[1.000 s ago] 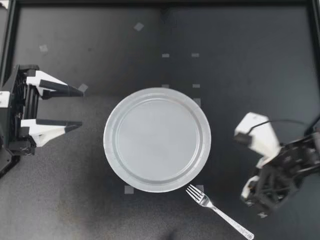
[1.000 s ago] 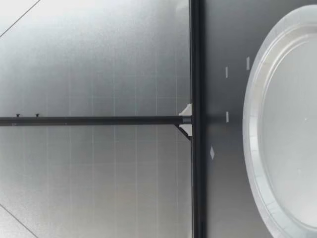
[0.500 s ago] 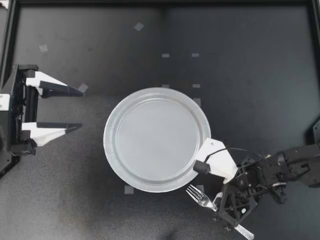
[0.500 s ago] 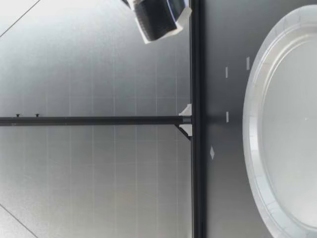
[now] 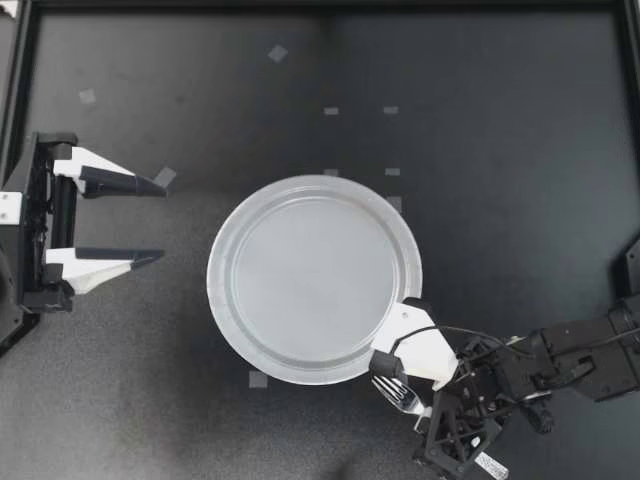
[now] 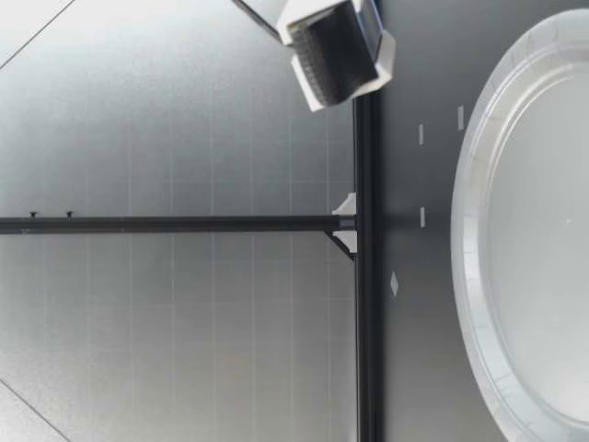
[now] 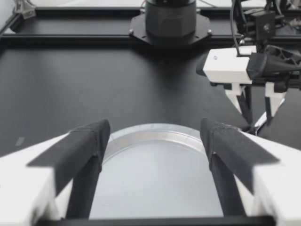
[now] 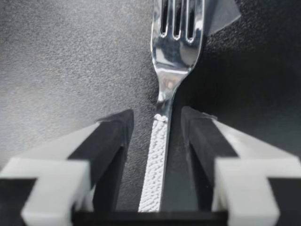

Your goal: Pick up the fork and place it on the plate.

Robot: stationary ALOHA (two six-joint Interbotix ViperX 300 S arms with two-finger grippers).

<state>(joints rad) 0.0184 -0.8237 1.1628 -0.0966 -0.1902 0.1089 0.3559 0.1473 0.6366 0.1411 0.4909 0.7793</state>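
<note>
A round pale plate (image 5: 228, 238) lies in the middle of the black table. Just off its near right rim lies a silver fork (image 5: 395, 391), tines toward the plate. My right gripper (image 5: 438, 416) is down over the fork's handle. In the right wrist view the fork (image 8: 177, 56) runs between the open fingers (image 8: 113, 136), with a gap on each side of the handle. My left gripper (image 5: 160, 220) stands open at the table's left side, pointing at the plate (image 7: 150, 134) and holding nothing. The low view shows the plate (image 6: 467, 230) but not the fork.
Small tape marks (image 5: 278, 52) dot the table around and behind the plate. A black frame rail (image 5: 320, 6) borders the table at the back and sides. A white and black part of an arm (image 6: 336, 46) hangs above the table in the low view.
My right arm has swung in from the right and come down over the fork, its fingers now on either side of the handle. The left arm has barely moved.
</note>
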